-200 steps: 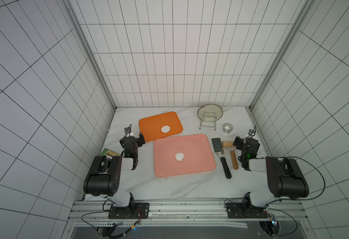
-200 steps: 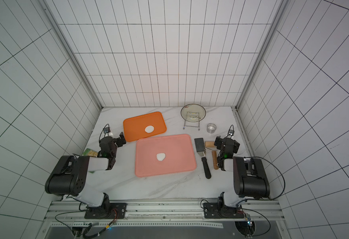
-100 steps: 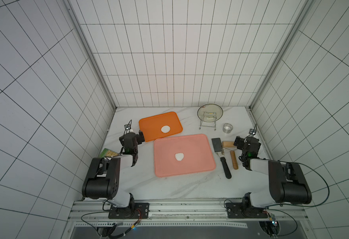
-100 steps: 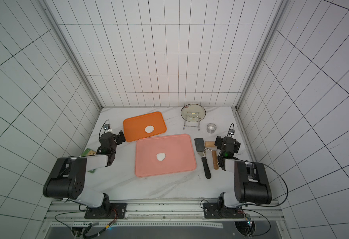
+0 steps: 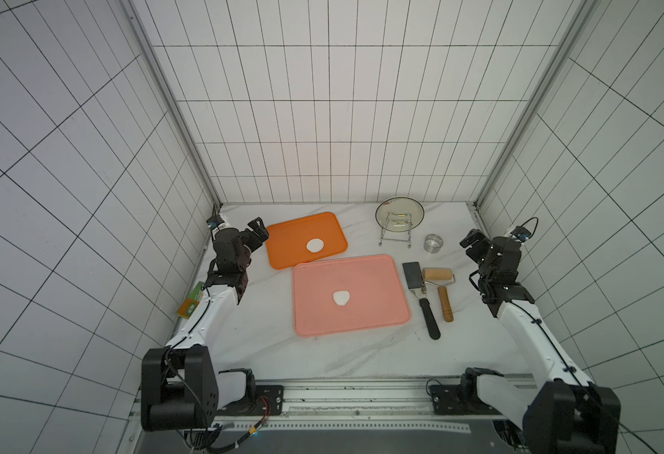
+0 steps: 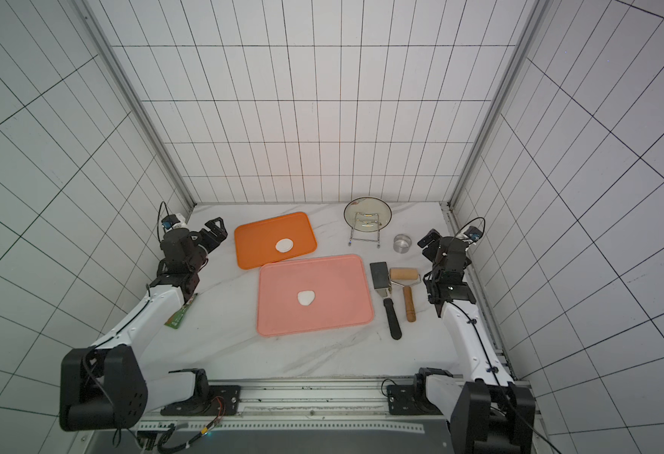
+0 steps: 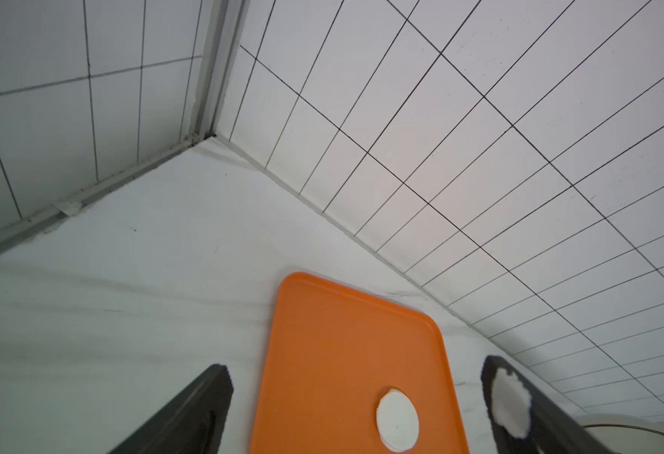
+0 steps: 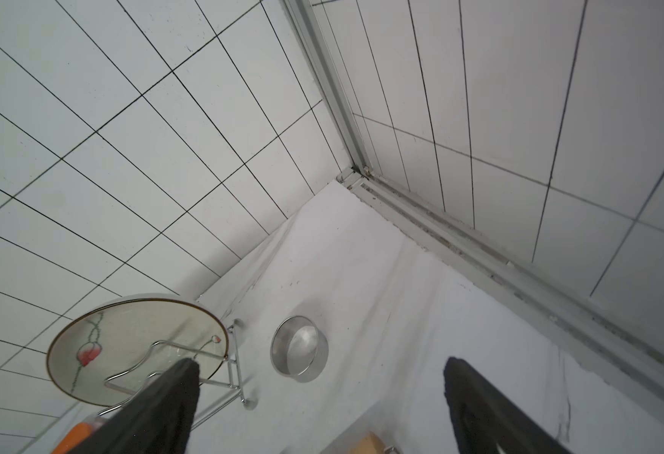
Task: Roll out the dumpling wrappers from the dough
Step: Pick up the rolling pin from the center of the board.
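Left gripper (image 5: 258,232) is hovering above the marble table (image 5: 322,353), just beside the left edge of the orange tray (image 5: 291,236). Its jaws are standing wide apart and holding nothing, and a white smear is clinging to one pad (image 7: 511,408). Right gripper (image 5: 470,244) is hovering at the table's right side, likewise spread wide and empty, near the steel ring (image 5: 433,243).

Nearest the robot, the pink tray (image 5: 373,314) is lying flat. The dough (image 5: 341,298), a small white lump of uneven outline, is sitting near its middle, well apart from both grippers. Just right of that tray, a black-handled scraper (image 5: 412,274) and a wooden roller (image 5: 437,274) are lying side by side on the table.

Farther back, the orange tray is carrying one dumpling wrapper (image 5: 315,245), a neat round white disc, in its right half. The steel ring is standing behind the roller. A plate (image 5: 399,214) is leaning upright in a wire stand (image 5: 395,237) by the back wall.
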`<action>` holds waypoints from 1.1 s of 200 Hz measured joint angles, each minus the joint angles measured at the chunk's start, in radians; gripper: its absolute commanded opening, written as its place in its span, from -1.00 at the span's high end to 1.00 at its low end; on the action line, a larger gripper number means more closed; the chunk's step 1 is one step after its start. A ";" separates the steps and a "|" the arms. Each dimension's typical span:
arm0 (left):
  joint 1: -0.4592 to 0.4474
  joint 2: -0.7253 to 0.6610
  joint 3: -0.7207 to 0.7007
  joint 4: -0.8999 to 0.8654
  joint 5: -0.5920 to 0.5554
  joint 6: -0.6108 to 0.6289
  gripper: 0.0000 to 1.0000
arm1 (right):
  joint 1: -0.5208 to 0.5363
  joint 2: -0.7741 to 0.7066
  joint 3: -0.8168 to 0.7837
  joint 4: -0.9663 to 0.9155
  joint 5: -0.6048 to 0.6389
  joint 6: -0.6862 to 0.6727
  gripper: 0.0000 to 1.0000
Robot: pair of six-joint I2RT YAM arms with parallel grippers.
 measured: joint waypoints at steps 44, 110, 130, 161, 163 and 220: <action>-0.082 -0.002 0.030 -0.150 0.208 -0.085 -0.89 | 0.000 -0.008 0.047 -0.305 -0.163 0.095 -0.75; -0.348 -0.070 -0.042 -0.299 0.240 -0.106 -0.55 | 0.008 0.009 0.025 -0.658 -0.212 -0.018 -0.52; -0.425 -0.072 -0.050 -0.350 0.223 -0.106 -0.51 | 0.014 0.011 -0.029 -0.681 -0.225 -0.038 -0.49; -0.506 -0.088 -0.050 -0.410 0.195 -0.106 -0.51 | 0.026 0.055 -0.054 -0.695 -0.245 -0.067 -0.39; -0.509 -0.089 -0.050 -0.412 0.193 -0.107 -0.51 | 0.027 0.058 -0.055 -0.695 -0.247 -0.069 -0.38; -0.559 -0.082 -0.060 -0.420 0.163 -0.124 -0.51 | 0.092 0.184 -0.055 -0.653 -0.246 -0.091 -0.18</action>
